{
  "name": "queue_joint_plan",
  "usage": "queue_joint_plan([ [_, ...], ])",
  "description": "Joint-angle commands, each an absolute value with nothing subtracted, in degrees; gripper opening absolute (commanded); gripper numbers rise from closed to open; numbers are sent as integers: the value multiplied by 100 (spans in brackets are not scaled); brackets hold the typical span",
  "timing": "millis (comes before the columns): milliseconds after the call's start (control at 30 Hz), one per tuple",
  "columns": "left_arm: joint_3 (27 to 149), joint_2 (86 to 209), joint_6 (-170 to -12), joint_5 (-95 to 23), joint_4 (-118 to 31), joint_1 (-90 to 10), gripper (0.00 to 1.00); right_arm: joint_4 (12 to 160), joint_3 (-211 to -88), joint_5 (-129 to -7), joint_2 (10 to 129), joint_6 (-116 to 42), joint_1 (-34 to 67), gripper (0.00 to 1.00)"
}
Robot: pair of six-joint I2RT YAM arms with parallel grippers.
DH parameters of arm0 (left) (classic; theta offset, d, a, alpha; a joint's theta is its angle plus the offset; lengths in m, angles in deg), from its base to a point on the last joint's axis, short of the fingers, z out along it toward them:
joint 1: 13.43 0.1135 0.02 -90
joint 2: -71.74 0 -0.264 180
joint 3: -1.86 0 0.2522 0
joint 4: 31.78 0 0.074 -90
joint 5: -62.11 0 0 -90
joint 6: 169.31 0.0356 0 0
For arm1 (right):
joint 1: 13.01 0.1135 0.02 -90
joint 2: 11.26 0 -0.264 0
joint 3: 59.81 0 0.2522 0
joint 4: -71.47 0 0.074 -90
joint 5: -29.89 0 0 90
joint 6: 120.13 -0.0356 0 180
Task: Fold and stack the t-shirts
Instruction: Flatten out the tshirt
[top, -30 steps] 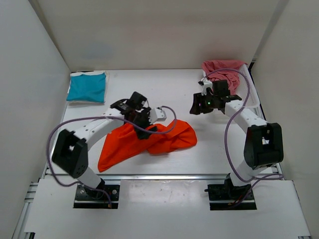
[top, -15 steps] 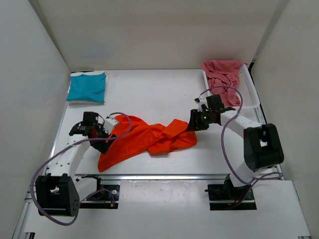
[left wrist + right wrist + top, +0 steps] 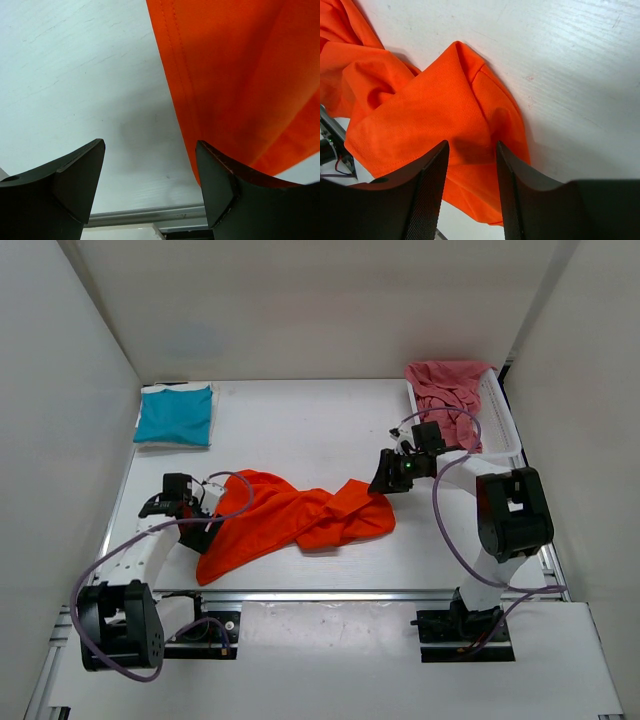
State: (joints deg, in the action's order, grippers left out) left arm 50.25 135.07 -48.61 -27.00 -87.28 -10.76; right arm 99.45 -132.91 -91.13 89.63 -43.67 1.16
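Note:
A bright orange t-shirt (image 3: 300, 520) lies crumpled across the middle of the table. My left gripper (image 3: 205, 532) is low at its left edge and open. In the left wrist view bare table shows between the fingers (image 3: 150, 145), and the shirt's hem (image 3: 240, 75) runs beside the right finger. My right gripper (image 3: 383, 478) is down on the shirt's right end. Its jaws (image 3: 471, 147) are open a moderate gap, straddling a fold of orange cloth (image 3: 420, 110). A folded teal-blue t-shirt (image 3: 175, 415) lies at the back left on a white one (image 3: 150, 445). A pinkish-red t-shirt (image 3: 450, 385) is heaped at the back right.
The pinkish-red shirt lies in a white mesh basket (image 3: 503, 425) against the right wall. White walls close in the table on three sides. A metal rail (image 3: 300, 592) runs along the table's near edge, just in front of the orange shirt.
The left arm swung from the shirt's middle out to its left edge and dropped low. The right gripper came from beside the basket to the shirt's right end, and its jaws narrowed.

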Motion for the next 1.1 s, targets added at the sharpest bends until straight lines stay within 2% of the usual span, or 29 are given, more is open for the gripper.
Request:
queue_joint_plan([
  [0,5086,13729,-4890,-2568,-8386,-1001,84,9947,-13554,-9412,9104,-4367,26,48],
  [167,5226,14108,-4855,-2656,-8413,-1080,84,10140,-13773,-9500,9342,-4191,184,45],
  [367,5648,14836,-4881,-2613,-8588,-1466,78,10246,-13809,-9614,9465,-4181,150,42],
  [400,5770,15003,-4881,-2657,-8667,-1432,76,10211,-13835,-9693,9465,-4164,175,34],
  [433,5859,15057,-4907,-2657,-8676,-1457,75,10150,-13809,-9850,9448,-4120,132,21],
  [500,6017,15407,-4837,-2614,-8807,-1606,69,10071,-13738,-9966,9396,-4059,166,1],
  [567,6219,15636,-4802,-2560,-8922,-1799,64,9896,-13738,-10150,9325,-4146,106,0],
  [633,6412,15935,-4740,-2621,-9001,-2002,51,9615,-13747,-10299,9272,-4392,-43,0],
  [667,6579,16032,-4714,-2613,-9001,-2003,48,9413,-13808,-10387,9255,-4645,-79,0],
  [800,7299,16786,-4758,-2604,-8940,-2047,23,9384,-14711,-10396,9350,-4534,-194,0],
  [833,7579,17085,-4767,-2561,-8905,-2020,20,9376,-15114,-10318,9455,-4455,-211,0],
  [1000,9408,18201,-5021,-2235,-8983,-1862,22,9551,-16845,-9887,10044,-4130,-448,0],
  [1067,10495,18511,-5232,-2348,-9176,-1722,29,9841,-17349,-9773,10229,-3953,-519,0],
])
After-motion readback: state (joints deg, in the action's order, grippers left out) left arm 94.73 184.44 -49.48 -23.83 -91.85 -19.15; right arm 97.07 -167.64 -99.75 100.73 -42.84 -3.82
